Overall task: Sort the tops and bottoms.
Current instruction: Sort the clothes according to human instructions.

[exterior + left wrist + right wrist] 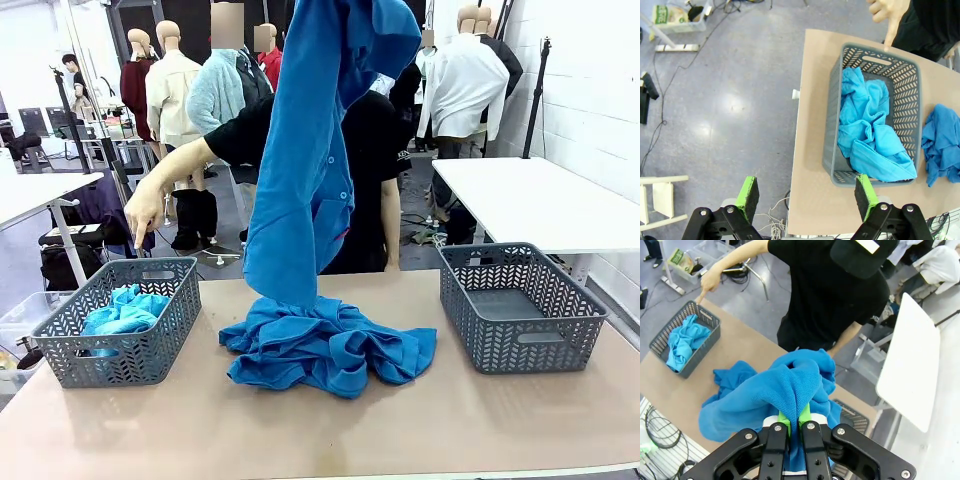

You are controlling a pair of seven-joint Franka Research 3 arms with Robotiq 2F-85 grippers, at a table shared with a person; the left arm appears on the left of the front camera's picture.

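A bright blue buttoned shirt (305,150) hangs from above the table, its hem touching a pile of blue cloth (330,345) at the table's middle. My right gripper (794,416) is shut on the top of this shirt (790,385), high over the table. My left gripper (805,195) stands open and holds nothing, hovering over the table's left edge beside the left grey basket (832,115). Light blue cloth (865,130) lies in that basket (150,268). The person's hand (145,210) points a finger down at the left basket.
A second grey basket (520,300) stands at the table's right with nothing in it. The person in black stands behind the hanging shirt at the far side. A white table (540,200) is at back right. Bare tabletop (330,430) lies in front of the pile.
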